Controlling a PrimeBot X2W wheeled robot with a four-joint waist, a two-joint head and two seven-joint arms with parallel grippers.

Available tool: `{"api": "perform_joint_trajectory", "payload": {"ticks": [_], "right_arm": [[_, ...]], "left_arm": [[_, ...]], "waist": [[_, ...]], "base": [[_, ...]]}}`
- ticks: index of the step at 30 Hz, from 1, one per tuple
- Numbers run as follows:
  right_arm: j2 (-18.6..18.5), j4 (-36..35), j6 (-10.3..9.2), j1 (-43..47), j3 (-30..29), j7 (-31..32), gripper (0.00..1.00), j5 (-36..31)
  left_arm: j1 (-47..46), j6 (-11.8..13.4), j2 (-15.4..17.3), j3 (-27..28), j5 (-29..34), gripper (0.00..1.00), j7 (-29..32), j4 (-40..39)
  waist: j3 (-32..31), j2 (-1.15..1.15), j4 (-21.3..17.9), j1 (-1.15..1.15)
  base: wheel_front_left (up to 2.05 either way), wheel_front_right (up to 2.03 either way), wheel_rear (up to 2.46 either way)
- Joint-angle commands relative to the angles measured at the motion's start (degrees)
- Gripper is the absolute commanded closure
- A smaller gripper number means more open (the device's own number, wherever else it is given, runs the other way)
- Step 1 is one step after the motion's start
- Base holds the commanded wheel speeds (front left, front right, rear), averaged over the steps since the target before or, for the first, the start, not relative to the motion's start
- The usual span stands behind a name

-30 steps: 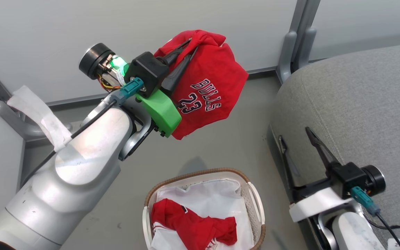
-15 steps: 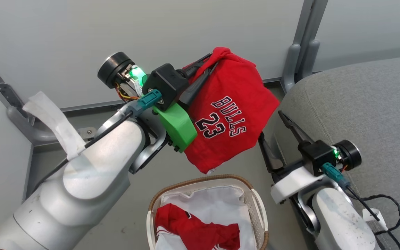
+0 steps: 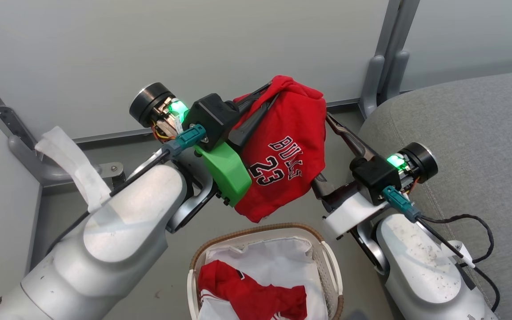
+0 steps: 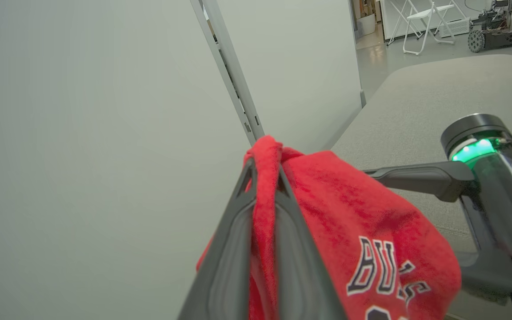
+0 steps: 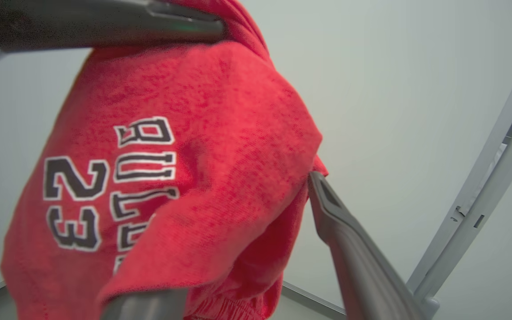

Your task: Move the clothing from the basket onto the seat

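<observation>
Two red garments are in play, and the basket point(image 3: 256, 227) is the marker for both. One garment point(image 3: 247, 293) lies crumpled inside the basket on the white liner point(image 3: 278, 255). Above the basket, clear of its rim, the jersey point(image 3: 291, 124) hangs from the left claw point(image 3: 268, 90), which is clamped tight on a bunched fold at the top. The cloth's long axis drops down toward the basket, with the "BULLS 23" print facing the head camera. Higher than the basket and toward its right side, the right claw point(image 3: 322, 151) stands fully spread and grips nothing, its two fingers straddling the jersey's right-hand edge. Farther right of the basket lies the seat point(image 3: 474, 133), which neither garment has yet reached.

The coming move likely turns on that straddle. The jersey's side edge sits between the right claw's fingers, so the right arm is the nearer one for a second hold. The carry would then run rightward from the basket to the seat.

The right wrist view shows one finger point(image 5: 336, 222) at the cloth's edge, though contact cannot be told, and the other blurred beneath the hem. The head view hides that lower finger partly behind fabric. The left wrist view shows the fold pinched between its own fingers, with the seat beyond.
</observation>
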Motion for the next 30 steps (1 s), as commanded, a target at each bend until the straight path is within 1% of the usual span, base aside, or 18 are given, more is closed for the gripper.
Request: {"api": "perform_joint_trajectory", "payload": {"ticks": [1,2,3,4,5,7,12,14,15,16,17,18,20,22,24,30], "right_arm": [[-0.2,0.6,-0.06,-0.4,0.6,-0.3,0.47,0.6],[-0.2,1.0,-0.06,-0.5,1.0,-0.3,0.57,0.8],[-0.2,1.0,-0.06,-0.6,1.3,-0.3,0.69,1.1],[-0.2,0.9,-0.06,-0.7,1.4,-0.3,0.76,1.3],[-0.2,0.7,-0.06,-0.7,1.6,-0.3,0.86,1.6],[-0.2,0.1,-0.06,-0.9,2.0,-0.3,1.0,1.6],[-0.2,-1.2,-0.06,-0.3,1.4,-0.3,1.0,2.0],[-0.2,-1.5,-0.06,0.3,0.9,-0.3,1.0,1.9],[-0.2,-1.6,-0.06,0.6,0.5,-0.3,1.0,1.8],[-0.2,-1.7,-0.06,0.9,0.2,-0.3,1.0,1.8],[-0.2,-1.8,-0.06,1.2,-0.3,-0.3,1.0,1.7],[-0.2,-1.8,-0.06,1.4,-0.8,-0.3,1.0,1.5],[-0.2,-1.9,-0.06,1.7,-2.0,-0.3,1.0,1.2],[-0.2,-2.0,-0.06,2.2,-3.1,-0.3,1.0,0.9],[-0.2,-1.8,-0.06,2.6,-4.2,-0.3,1.0,0.4],[-0.2,-1.8,-0.06,3.5,-7.1,-0.3,1.0,-1.2]], "left_arm": [[1.0,0.0,0.0,0.2,-0.4,1.0,-0.5,0.0],[1.3,0.0,0.0,0.2,-0.6,1.0,-0.7,0.0],[1.6,-0.1,0.1,0.2,-1.0,1.0,-0.9,0.0],[1.9,-0.2,0.2,0.2,-1.3,1.0,-1.0,-0.1],[2.3,-0.2,0.3,0.1,-1.5,1.0,-1.1,-0.1],[3.0,-0.2,0.6,0.2,-2.2,1.0,-1.4,0.0],[4.9,0.4,0.9,0.8,-3.5,1.0,-2.7,0.3],[5.8,0.7,1.0,1.3,-3.7,1.0,-4.1,0.4],[6.4,0.8,1.1,1.5,-3.8,0.69,-4.9,0.6],[7.1,0.9,1.2,1.5,-4.1,0.58,-5.4,0.8],[7.8,0.9,1.2,1.5,-4.3,0.13,-6.1,1.1],[8.4,1.1,1.2,1.7,-4.5,0.0,-6.9,1.3],[9.9,1.4,1.0,2.0,-5.1,0.0,-8.4,1.9],[11.3,1.2,0.5,2.1,-5.3,0.0,-10.3,2.0],[13.3,1.8,-0.2,2.5,-5.3,0.0,-11.7,2.7],[18.5,1.5,-2.9,2.7,-4.7,0.0,-13.1,5.8]], "waist": [[-0.1,0.17,0.0,0.0],[-0.1,0.17,0.1,0.0],[-0.1,0.17,0.1,0.0],[-0.1,0.17,0.2,0.0],[-0.1,0.17,0.2,0.0],[-0.2,0.17,0.3,0.0],[-0.3,0.17,0.4,0.0],[-0.3,0.17,0.4,0.0],[-0.4,0.17,0.4,0.0],[-0.4,0.17,0.4,0.0],[-0.4,0.17,0.4,0.0],[-0.4,0.17,0.4,0.0],[-0.4,0.17,0.4,0.0],[-0.3,0.17,0.4,0.0],[-0.3,0.17,0.6,0.0],[-0.1,0.17,0.8,0.0]], "base": [[0.0,0.0,0.0],[0.0,0.0,0.0],[0.0,0.0,0.0],[0.0,0.0,0.0],[0.0,0.0,0.0],[0.0,0.0,0.0],[0.0,0.0,0.0],[0.0,0.0,0.0],[0.0,0.0,0.0],[0.0,0.0,0.0],[0.0,0.0,0.0],[0.0,0.0,0.0],[0.0,0.0,0.0],[0.0,0.0,0.0],[0.0,0.0,0.0],[0.0,0.0,0.0]]}}
